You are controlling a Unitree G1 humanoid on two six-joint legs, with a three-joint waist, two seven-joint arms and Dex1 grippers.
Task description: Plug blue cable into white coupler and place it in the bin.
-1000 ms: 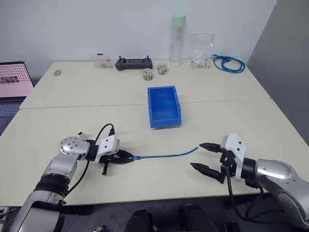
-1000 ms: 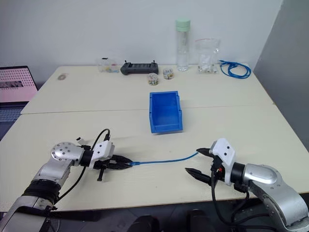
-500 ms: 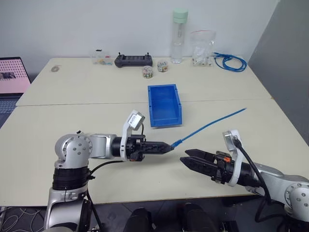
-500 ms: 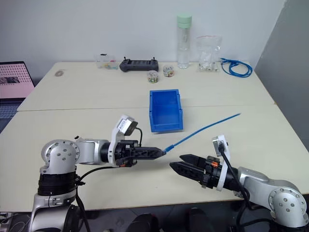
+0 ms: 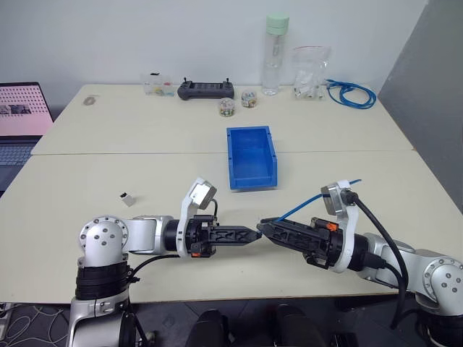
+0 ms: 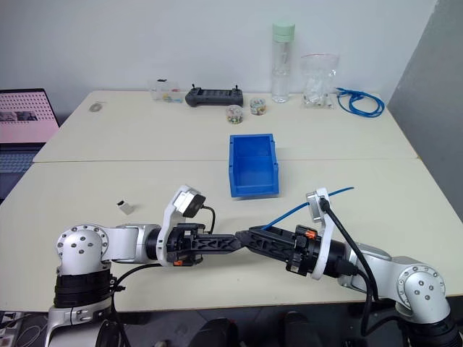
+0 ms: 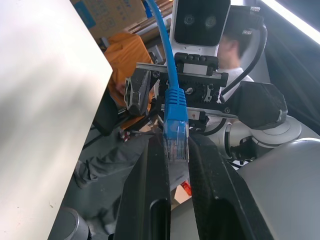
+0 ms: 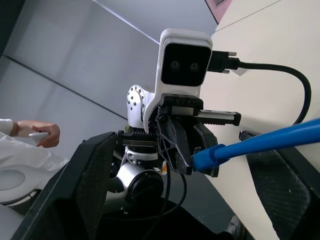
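Pale tabletop, white wall behind it, and the blue cable (image 5: 307,204) is held up in the air over the front edge. Its plug is pinched tight in the left gripper (image 5: 255,234), with the rest trailing off right. The right gripper (image 5: 265,228) faces it nose to nose, jaws wide, holding nothing. The white coupler (image 5: 128,199) sits untouched off left; the bin (image 5: 251,156) waits behind. Looks like a handover, so the right closes on the cable next.

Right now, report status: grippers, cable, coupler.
Left gripper shut on blue cable plug, held above table. Right gripper open, tips meeting the left's. White coupler lies untouched on table. Bin empty, path clear.
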